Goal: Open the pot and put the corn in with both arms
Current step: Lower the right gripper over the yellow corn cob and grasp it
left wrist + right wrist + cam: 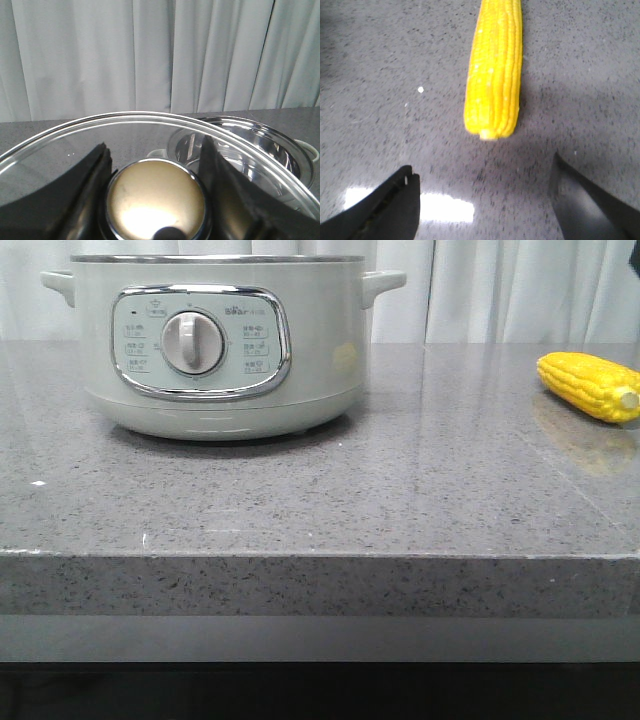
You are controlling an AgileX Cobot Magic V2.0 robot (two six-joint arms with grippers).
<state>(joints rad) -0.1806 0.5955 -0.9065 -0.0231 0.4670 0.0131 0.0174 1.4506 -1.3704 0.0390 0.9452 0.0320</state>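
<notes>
Gripping the lid knob [157, 200], left fingers [90, 195] half cropped, right fingers [390, 205] spread near corn [495, 70].

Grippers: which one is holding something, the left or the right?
The left gripper, clamped on the clear glass lid's gold knob. The right gripper hangs open above the yellow corn cob.

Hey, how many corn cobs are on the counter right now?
1. The single bright yellow corn cob lies on the grey speckled stone counter, right of the pale green-white cooker pot. Right fingers hover just short of it.
</notes>
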